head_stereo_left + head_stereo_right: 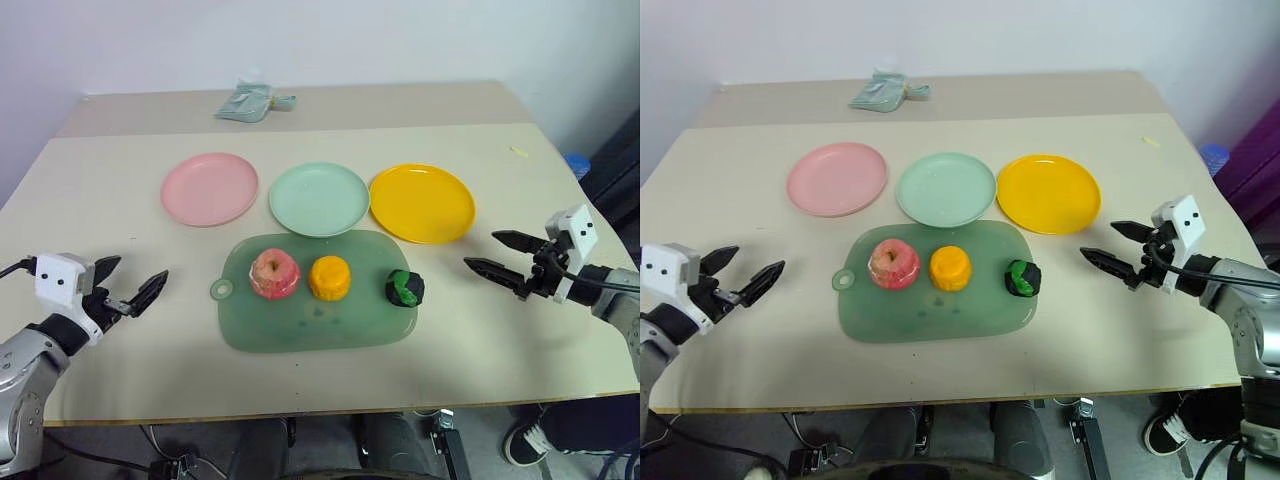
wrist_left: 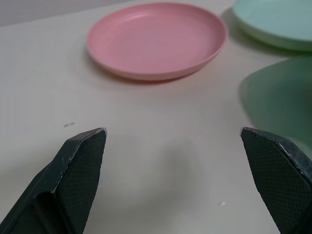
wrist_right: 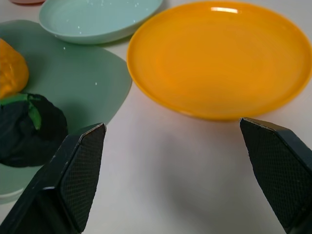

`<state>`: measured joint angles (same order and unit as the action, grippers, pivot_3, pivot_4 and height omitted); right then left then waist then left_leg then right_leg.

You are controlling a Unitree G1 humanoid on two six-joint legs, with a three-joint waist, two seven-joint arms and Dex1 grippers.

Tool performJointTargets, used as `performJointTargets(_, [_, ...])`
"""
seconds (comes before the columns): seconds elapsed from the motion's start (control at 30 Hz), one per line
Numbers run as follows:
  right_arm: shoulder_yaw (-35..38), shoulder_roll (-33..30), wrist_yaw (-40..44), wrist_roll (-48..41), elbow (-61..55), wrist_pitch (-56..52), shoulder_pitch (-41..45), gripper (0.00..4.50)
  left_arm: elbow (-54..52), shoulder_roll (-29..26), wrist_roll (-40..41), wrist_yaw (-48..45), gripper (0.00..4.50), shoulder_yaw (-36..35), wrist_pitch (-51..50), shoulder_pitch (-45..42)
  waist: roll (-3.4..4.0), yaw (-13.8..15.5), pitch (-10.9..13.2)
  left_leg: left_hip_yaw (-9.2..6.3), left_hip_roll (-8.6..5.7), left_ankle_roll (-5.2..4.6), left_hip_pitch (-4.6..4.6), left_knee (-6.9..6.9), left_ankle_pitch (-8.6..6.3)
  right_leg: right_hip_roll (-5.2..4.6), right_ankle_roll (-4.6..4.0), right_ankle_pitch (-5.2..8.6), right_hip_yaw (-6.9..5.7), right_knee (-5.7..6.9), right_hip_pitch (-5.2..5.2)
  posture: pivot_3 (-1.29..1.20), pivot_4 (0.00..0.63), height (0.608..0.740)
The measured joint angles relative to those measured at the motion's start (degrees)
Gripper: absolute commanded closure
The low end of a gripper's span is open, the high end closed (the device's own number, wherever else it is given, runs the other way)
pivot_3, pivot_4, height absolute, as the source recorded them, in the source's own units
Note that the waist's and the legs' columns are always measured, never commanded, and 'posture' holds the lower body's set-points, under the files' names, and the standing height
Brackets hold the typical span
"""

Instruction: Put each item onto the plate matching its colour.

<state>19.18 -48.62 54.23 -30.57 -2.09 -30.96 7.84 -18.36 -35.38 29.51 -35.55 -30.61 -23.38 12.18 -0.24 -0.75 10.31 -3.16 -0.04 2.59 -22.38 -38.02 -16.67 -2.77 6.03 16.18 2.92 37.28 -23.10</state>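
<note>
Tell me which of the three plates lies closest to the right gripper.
The yellow-orange plate. It is the rightmost of the row, nearest the right gripper; the mint green plate and pink plate lie farther left.

text: none legible | labels/brands: none | numbers/signs: none | checked: pink plate point(image 1: 209, 188), green plate point(image 1: 319, 198), yellow plate point(image 1: 422, 202), cutting board point(image 1: 300, 325), counter point(image 1: 120, 250)
</note>
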Motion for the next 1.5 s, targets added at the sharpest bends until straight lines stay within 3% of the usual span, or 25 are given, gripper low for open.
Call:
performJointTargets(0.33, [0.0,0.2,-1.4,0.5,0.0,0.4,2.4,0.04,-2.0,2.2,1.5,2.0,0.00,0.3,-1.0,0.6,0.00,0.2,0.0,0.00,-0.04,0.00,0.01,-0.02,0.00,0.00,0.00,0.00,0.00,0.00,0.02,0.00,0.150,0.740])
performJointTargets(0.63, [0.1,3.5,-6.3,0.8,-4.1,1.4,1.5,0.04,-2.1,1.1,7.5,0.3,0.00,3.2,-6.1,-8.1,-0.01,0.0,0.0,-0.01,-0.07,0.00,0.00,-0.02,0.00,0.03,0.01,0.00,0.00,0.02,0.01,0.00,0.150,0.740])
performJointTargets(0.93, [2.2,3.5,-6.6,-6.8,-19.0,-3.9,-3.2,0.04,-0.8,-4.0,8.1,-12.2,0.00,18.4,-7.5,-22.7,0.02,0.0,0.0,-0.07,-0.09,0.00,0.00,-0.03,0.00,0.11,0.01,0.00,-0.02,0.03,0.02,0.00,0.150,0.740])
performJointTargets(1.07, [1.9,1.2,-5.1,-11.1,-28.1,-7.7,-7.0,0.04,3.6,-7.8,1.0,-19.2,0.00,28.9,-4.7,-27.2,0.03,-0.2,0.0,-0.05,-0.10,0.00,0.01,-0.01,0.00,0.15,0.00,0.00,0.00,0.01,0.02,0.00,0.150,0.740])
performJointTargets(1.27, [-2.5,2.1,-7.6,-13.4,-34.4,-9.6,-6.2,0.04,11.0,-7.6,-6.6,-23.6,0.00,36.9,-0.8,-32.1,0.00,0.0,0.0,-0.07,-0.11,0.00,-0.01,-0.05,0.00,0.13,0.00,0.00,-0.01,0.01,0.02,0.00,0.150,0.740])
performJointTargets(1.4, [-4.2,2.6,-9.8,-13.5,-34.8,-9.8,-5.4,0.00,12.3,-6.5,-7.9,-24.1,1.24,37.7,0.5,-33.2,0.00,0.1,0.0,-0.10,-0.10,0.00,-0.02,-0.06,0.00,0.11,0.01,0.00,-0.02,0.02,0.02,0.00,0.150,0.740])
performJointTargets(1.5, [-4.8,2.7,-10.6,-13.5,-34.9,-9.8,-5.4,0.00,12.4,-5.6,-7.4,-23.7,1.44,37.1,0.0,-33.2,0.00,0.1,0.0,-0.10,-0.10,-0.01,-0.02,-0.07,0.00,0.11,0.01,0.00,-0.02,0.02,0.02,0.00,0.150,0.740])
